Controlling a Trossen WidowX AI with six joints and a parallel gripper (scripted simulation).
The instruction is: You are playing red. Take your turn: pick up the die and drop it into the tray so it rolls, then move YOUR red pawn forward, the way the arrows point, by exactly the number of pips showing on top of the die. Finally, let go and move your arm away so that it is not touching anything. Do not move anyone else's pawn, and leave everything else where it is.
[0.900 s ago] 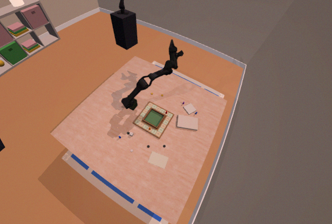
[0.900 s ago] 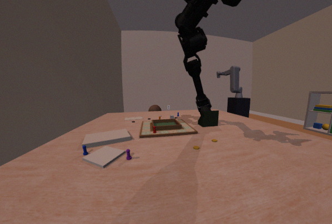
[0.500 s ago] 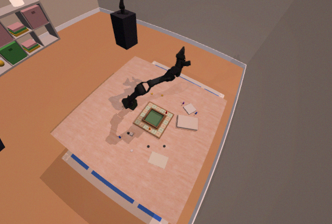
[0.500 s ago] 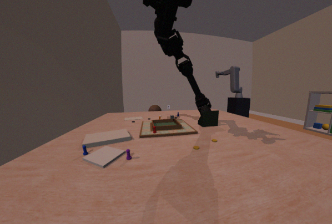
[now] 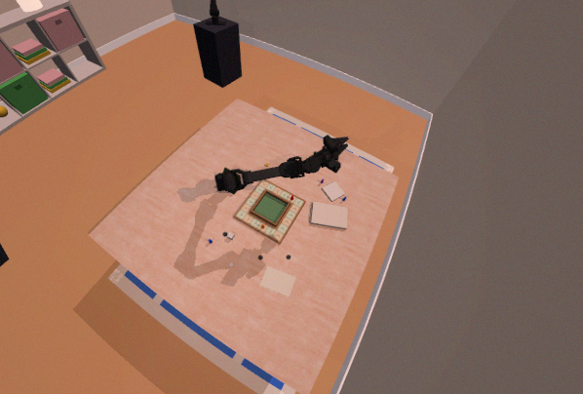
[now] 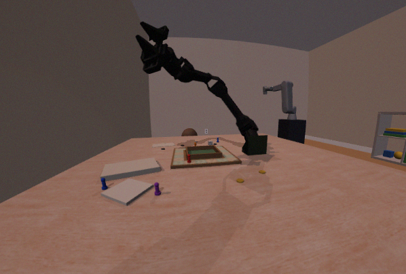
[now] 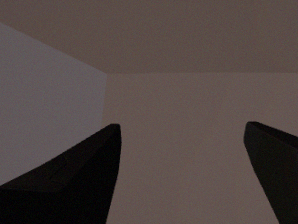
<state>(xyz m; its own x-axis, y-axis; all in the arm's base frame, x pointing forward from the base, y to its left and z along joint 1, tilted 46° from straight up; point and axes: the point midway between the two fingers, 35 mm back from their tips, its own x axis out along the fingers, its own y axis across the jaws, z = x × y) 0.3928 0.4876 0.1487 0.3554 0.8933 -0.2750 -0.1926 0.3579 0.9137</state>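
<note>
Red's turn waits on the die

A purple pawn [image 5: 322, 180] [image 6: 157, 188] stands in the foreground, across from the game board [image 5: 242, 213] [image 6: 204, 165], where the red pawn [image 5: 291, 198] [image 6: 189, 159] stands beside the raised tray [image 5: 259, 200] [image 6: 204, 156]. High above the table, the WidowX gripper [image 5: 347, 142] [image 6: 139, 30] [image 7: 182, 132] points away from play, its fingers a little over halfway apart with nothing between them. Past the board, what appears to be the white die [image 5: 230, 236] [image 6: 210, 143], too small for its pips to be read, rests on the table beside a dark disc [image 5: 225, 234] [image 6: 214, 144]. Fetching the die looks to be the step in hand, with the roll and the pawn's move yet to be made; next, the arm would need to swing round over the board, point its fingers down and straddle the die without brushing the disc
</note>
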